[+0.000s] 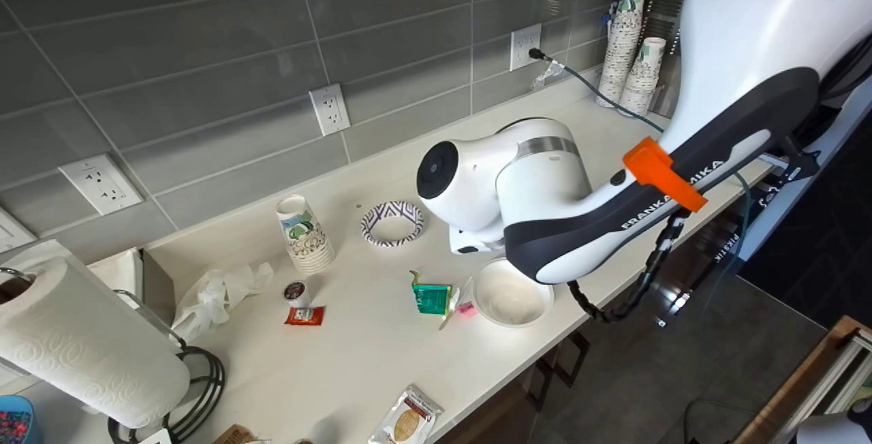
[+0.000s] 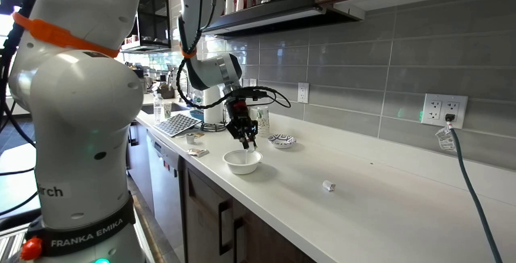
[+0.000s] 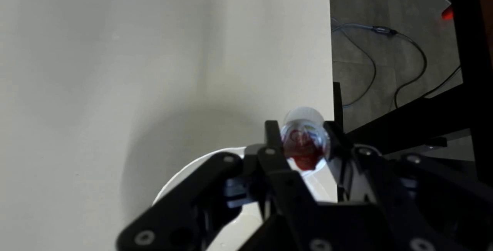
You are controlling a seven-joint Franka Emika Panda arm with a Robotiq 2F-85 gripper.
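1. Wrist view: gripper (image 3: 303, 137) fingers stand slightly apart, pads against both sides of a small clear item (image 3: 304, 151). Cup, bottle or wrapper: too blurred to tell.
2. Item location: between the fingertips, above the rim of a white bowl (image 2: 242, 169). Whether it touches the bowl: cannot tell.
3. Handling, judged: light, probably thin plastic; smooth, likely slippery if wet; would dent under a hard squeeze. Best hold: gentle pinch across opposite sides, as at present.
4. Print on item: red patch with a pale rounded mark; no word legible.
5. Exterior view, beside the bowl: pink packet (image 1: 466, 309), then green packet (image 1: 432, 299), its pale lettering sideways and not read with certainty.
6. Further out: patterned bowl (image 1: 393, 210); stacked paper cups (image 1: 305, 240) with green-blue artwork; red packet (image 1: 304, 316) near a dark-topped pod (image 1: 296, 292); silver packet (image 1: 407, 419), print unreadable.
7. Legible: "FRANKA EMIKA" on robot base (image 2: 86, 232); "PIKSTIK" on dark pole (image 1: 726, 246).
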